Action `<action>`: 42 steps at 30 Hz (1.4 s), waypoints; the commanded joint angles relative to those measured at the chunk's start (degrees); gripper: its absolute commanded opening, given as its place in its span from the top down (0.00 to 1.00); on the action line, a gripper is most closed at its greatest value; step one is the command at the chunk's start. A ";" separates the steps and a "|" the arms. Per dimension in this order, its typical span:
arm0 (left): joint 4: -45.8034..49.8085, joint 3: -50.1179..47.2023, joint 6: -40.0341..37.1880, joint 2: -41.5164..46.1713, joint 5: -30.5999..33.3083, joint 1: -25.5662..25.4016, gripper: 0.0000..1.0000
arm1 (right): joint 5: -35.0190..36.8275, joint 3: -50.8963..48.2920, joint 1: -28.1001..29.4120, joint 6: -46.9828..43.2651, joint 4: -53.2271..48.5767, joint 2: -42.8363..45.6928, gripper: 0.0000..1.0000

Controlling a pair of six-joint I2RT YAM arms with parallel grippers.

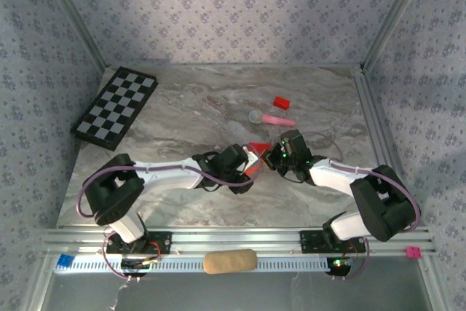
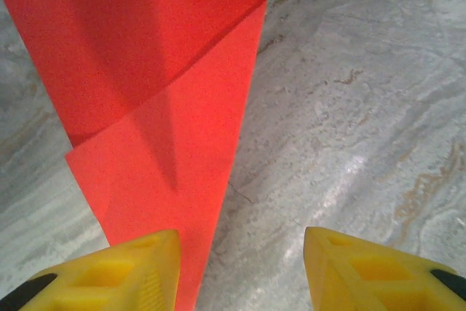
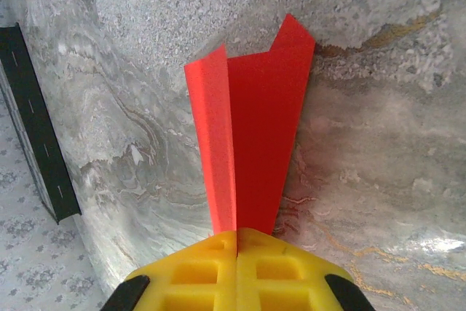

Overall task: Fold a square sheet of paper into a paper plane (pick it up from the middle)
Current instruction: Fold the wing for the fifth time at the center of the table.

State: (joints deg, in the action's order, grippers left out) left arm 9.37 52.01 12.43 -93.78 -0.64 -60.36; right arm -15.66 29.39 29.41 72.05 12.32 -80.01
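I see marble table (image 1: pixel 218 100); paper plane (image 3: pixel 255 143) at mid-table, between both arm tips. Right gripper (image 3: pixel 237 242) clamped on its middle. Left gripper (image 2: pixel 240 253) fingers apart, red paper alongside one finger

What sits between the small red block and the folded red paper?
In the top view, a pink stick with a grey round head lies between the small red block and the folded red paper.
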 commanded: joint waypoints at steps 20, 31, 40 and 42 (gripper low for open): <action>4.37 5.13 -1.79 -5.37 9.44 -2.12 0.65 | -0.40 0.76 0.03 1.07 0.02 1.03 1.00; 4.44 5.22 -2.24 -5.72 9.92 -2.22 0.67 | -0.56 0.56 -0.05 0.99 -0.01 1.14 1.00; 3.98 4.78 -2.67 -6.07 11.30 -2.23 0.71 | -0.68 0.65 -0.18 0.85 -0.03 1.11 1.00; 4.17 4.99 -2.91 -6.24 11.50 -2.31 0.71 | -0.73 0.57 -0.14 0.87 -0.06 1.09 1.00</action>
State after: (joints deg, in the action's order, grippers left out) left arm 12.47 55.72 10.48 -98.80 9.61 -62.06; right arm -15.84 29.39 29.39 72.49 12.29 -80.01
